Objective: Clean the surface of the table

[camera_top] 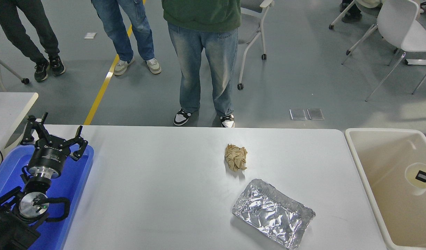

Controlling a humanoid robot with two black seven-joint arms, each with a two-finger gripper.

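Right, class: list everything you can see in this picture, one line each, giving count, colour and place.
Table surface: one, white, fills the middle.
Crumpled paper: one, tan, table centre.
Foil tray: one, silver, nearer than the paper.
Blue tray: one, table's left edge.
Bin: one, cream, right of the table; a round thing lies inside.
Second table: one corner, white, far left.
Chairs: white, on the floor behind.
People: three pairs of legs, far side.
Left gripper: black, open, parked over the blue tray.
Right gripper: only a black tip, right edge.
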